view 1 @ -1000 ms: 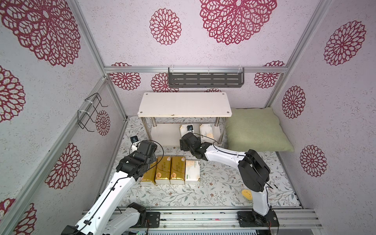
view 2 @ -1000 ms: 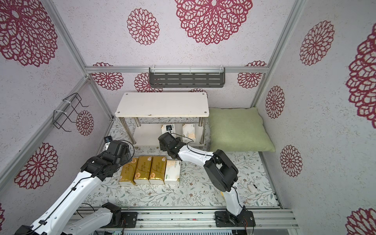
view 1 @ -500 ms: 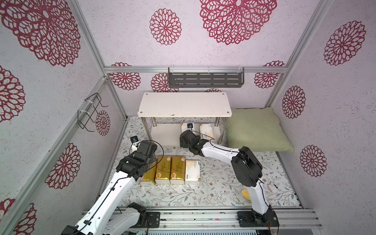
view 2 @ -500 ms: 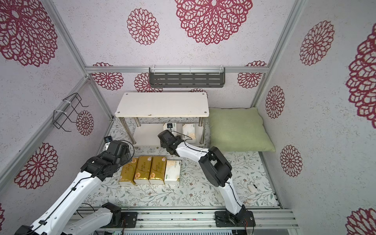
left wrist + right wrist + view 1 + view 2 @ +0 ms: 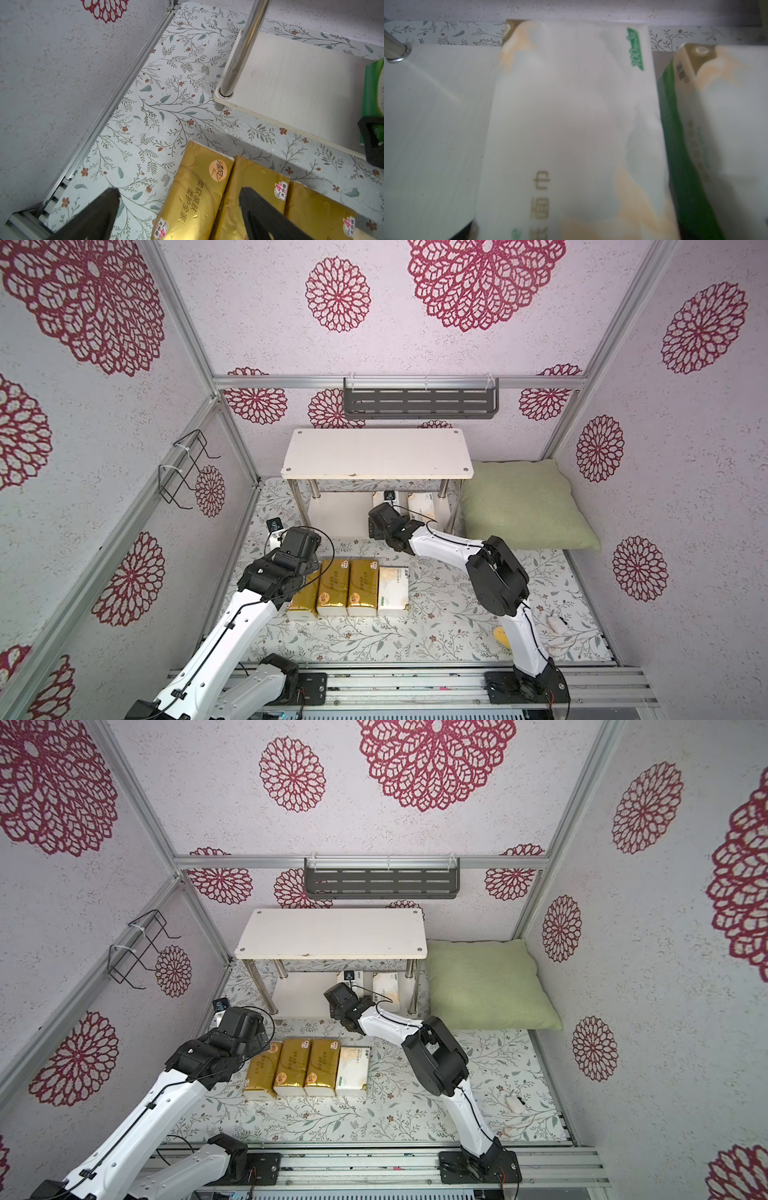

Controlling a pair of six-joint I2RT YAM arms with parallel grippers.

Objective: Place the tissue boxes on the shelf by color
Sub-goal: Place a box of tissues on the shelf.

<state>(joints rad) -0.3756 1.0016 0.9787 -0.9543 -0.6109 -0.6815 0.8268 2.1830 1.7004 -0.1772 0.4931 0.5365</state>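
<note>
Two white packs (image 5: 420, 506) sit on the shelf (image 5: 374, 456) already, three gold packs (image 5: 332, 587) plus one white pack (image 5: 392, 591) left on the counter (image 5: 436, 614); left jaws spread, right jaws can't tell.

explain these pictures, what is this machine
These are two white robot arms with two-fingered grippers. Two pictures look down from above; two come from cameras on the wrists. On the floral surface lie three gold tissue packs and one white pack, near a white shelf and a green pillow. Two more white packs sit on the shelf's lower board. The left gripper hangs open over a gold pack, holding nothing. The right arm reaches under the shelf; its grip cannot be made out.
</note>
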